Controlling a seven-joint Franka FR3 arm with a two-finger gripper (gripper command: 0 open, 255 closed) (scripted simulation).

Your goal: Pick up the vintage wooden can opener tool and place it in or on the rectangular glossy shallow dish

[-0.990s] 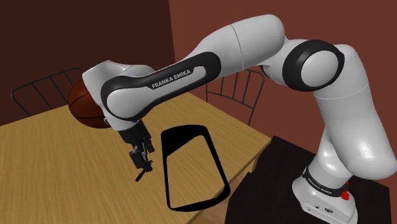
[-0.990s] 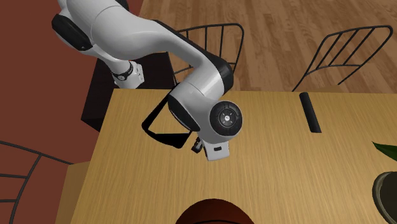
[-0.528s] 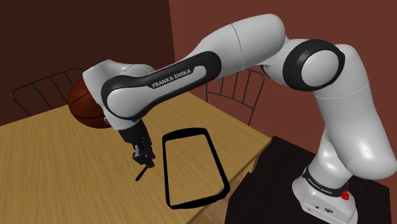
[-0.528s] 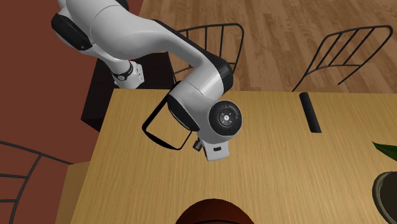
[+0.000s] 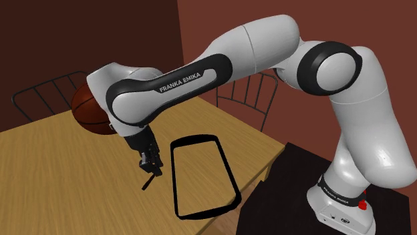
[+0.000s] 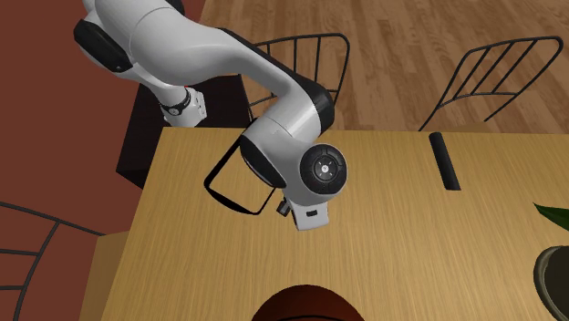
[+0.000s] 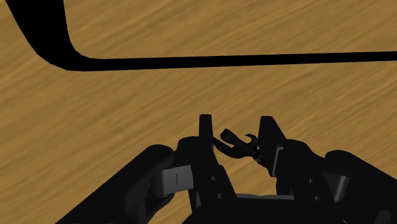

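The can opener (image 7: 234,144) is a small black hooked tool, clasped between my two black fingertips in the wrist view. My gripper (image 7: 236,135) is shut on it, just above the wooden table. In the shoulder view the gripper (image 5: 152,168) points down, and the thin dark can opener (image 5: 145,182) sticks out below it toward the tabletop. The dish (image 5: 174,183) is a rounded rectangle with a black rim, lying flat just to the shoulder view's right of the gripper. Its rim also appears as the dish (image 7: 191,62) ahead of the fingers and the dish (image 6: 222,195) partly under the arm.
A brown ball (image 5: 90,107) rests on the table behind the arm. A long black bar (image 6: 444,160) lies farther along the table, and a potted plant (image 6: 553,264) stands at its corner. Wire chairs (image 6: 492,77) stand around the table. The table edge (image 5: 267,167) runs close beyond the dish.
The fingers closed on the can opener about a second ago and have stayed shut. The dish's inside, drawn black then, now shows the wood colour. The arm has hardly moved.
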